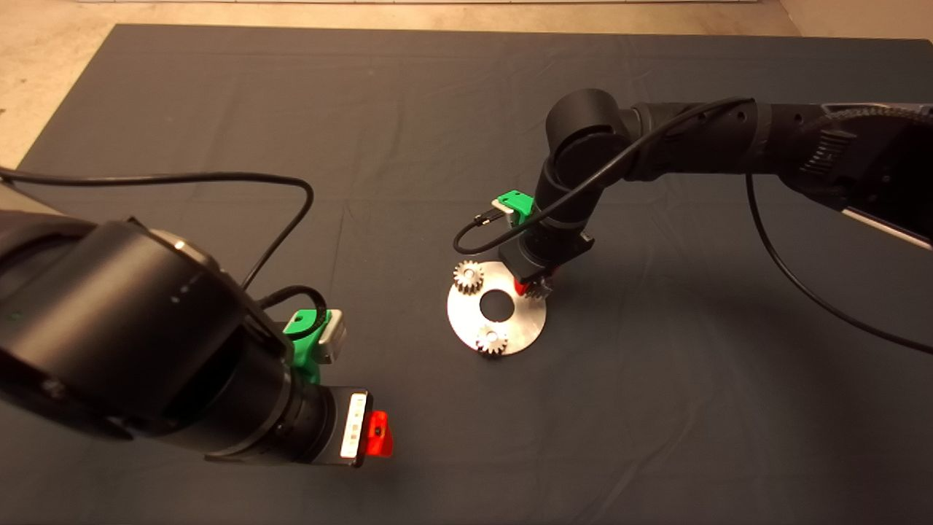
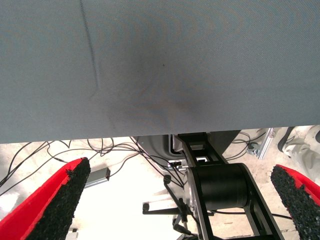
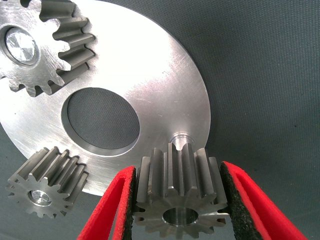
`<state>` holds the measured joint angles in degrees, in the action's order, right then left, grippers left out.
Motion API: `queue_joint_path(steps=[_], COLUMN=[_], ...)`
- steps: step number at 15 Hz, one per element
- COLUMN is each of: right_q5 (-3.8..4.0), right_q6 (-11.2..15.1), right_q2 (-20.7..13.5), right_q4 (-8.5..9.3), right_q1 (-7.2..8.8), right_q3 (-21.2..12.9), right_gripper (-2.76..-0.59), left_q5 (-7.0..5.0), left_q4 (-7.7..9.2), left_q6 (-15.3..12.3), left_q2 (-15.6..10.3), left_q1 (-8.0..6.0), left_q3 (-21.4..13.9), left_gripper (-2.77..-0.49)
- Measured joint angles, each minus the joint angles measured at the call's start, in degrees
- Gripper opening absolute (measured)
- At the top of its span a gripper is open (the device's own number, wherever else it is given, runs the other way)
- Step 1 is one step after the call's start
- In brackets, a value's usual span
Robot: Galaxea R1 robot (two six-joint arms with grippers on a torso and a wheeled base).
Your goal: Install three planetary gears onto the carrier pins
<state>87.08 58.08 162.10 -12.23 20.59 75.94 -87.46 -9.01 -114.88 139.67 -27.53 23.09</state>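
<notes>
Right gripper (image 3: 177, 200) jaws clamp the third gear (image 3: 181, 192) just short of the last bare pin (image 3: 180, 137) on the carrier plate (image 3: 165, 85) | two gears (image 3: 42, 47) (image 3: 45, 182) already seated | risk: tilted bore catches the pin top and jams | left gripper (image 2: 180, 200) idle, jaws wide, off the table edge.

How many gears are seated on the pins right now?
2: small toothed metal gears and sit on pins of the flat round silver plate. A third gear is in the right claw, beside the bare pin.
</notes>
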Motion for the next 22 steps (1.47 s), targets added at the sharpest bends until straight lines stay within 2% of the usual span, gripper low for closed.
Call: queue_joint_path(steps=[6, 11, 15, 17, 20, 22], right_q5=[-0.59, -0.52, 0.0, -0.11, -1.27, -1.33], right_q6=[0.0, 0.0, -0.1, -0.1, -0.2, -0.2], right_q2=[0.0, 0.1, 1.0, 1.1, 1.5, 1.7], right_q4=[0.35, 0.35, 0.24, 0.22, 0.1, 0.11], right_q1=[0.05, 0.07, 0.22, 0.29, 1.18, 1.3], right_q3=[0.9, 1.0, 1.4, 1.4, 1.7, 1.7], right_gripper=[-2.29, -2.29, -2.29, -2.29, -2.29, -2.28], left_q5=[0.0, 0.0, 0.0, 0.0, 0.02, 0.0], left_q4=[0.0, 0.0, 0.02, 0.02, 0.02, 0.02], left_q6=[0.0, 0.0, 0.0, 0.0, 0.0, 0.0], left_q2=[0.0, 0.0, 0.0, 0.0, 0.1, 0.1], left_q1=[0.0, -0.01, 0.0, 0.0, 0.0, 0.0], left_q3=[0.0, 0.0, 0.0, 0.0, 0.0, 0.0], left_gripper=[-0.64, -0.64, -0.64, -0.64, -0.64, -0.64])
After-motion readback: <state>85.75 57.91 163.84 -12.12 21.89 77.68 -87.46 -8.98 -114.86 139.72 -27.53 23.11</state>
